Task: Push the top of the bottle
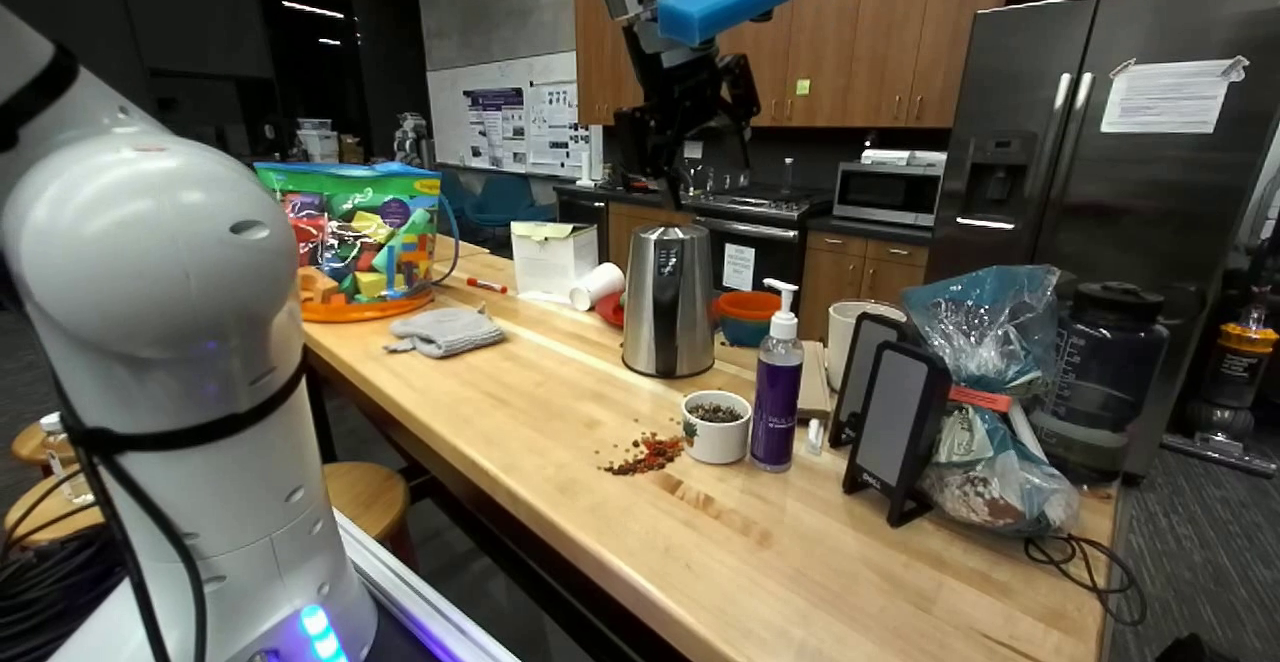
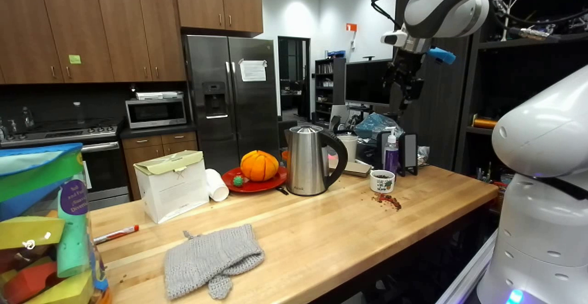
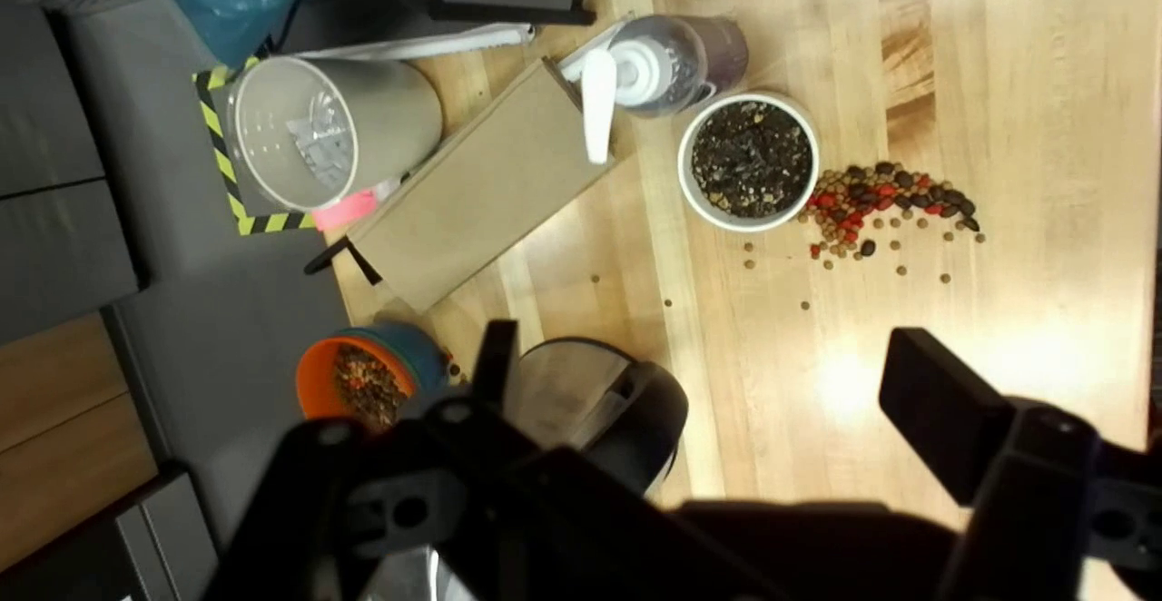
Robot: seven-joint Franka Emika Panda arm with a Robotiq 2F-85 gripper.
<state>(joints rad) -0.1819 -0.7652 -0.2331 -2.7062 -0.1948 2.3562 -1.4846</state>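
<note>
The bottle (image 1: 776,397) is slim and clear with a purple label and a white pump top (image 1: 783,294). It stands upright on the wooden table, and it also shows in an exterior view (image 2: 391,158). In the wrist view the bottle (image 3: 722,52) is at the upper middle, its white pump spout (image 3: 598,106) turned toward the box. My gripper (image 1: 708,167) is in the air, higher than the bottle and above the kettle area, not touching anything. In the wrist view its fingers (image 3: 704,356) are spread wide with nothing between them.
A steel kettle (image 1: 668,302) stands beneath the gripper. A white pot of soil (image 1: 716,432) stands beside the bottle, with spilled beads (image 1: 648,454) near it. Dark speakers (image 1: 893,427), a flat cardboard box (image 3: 481,188) and a pale container (image 3: 381,124) are around the bottle.
</note>
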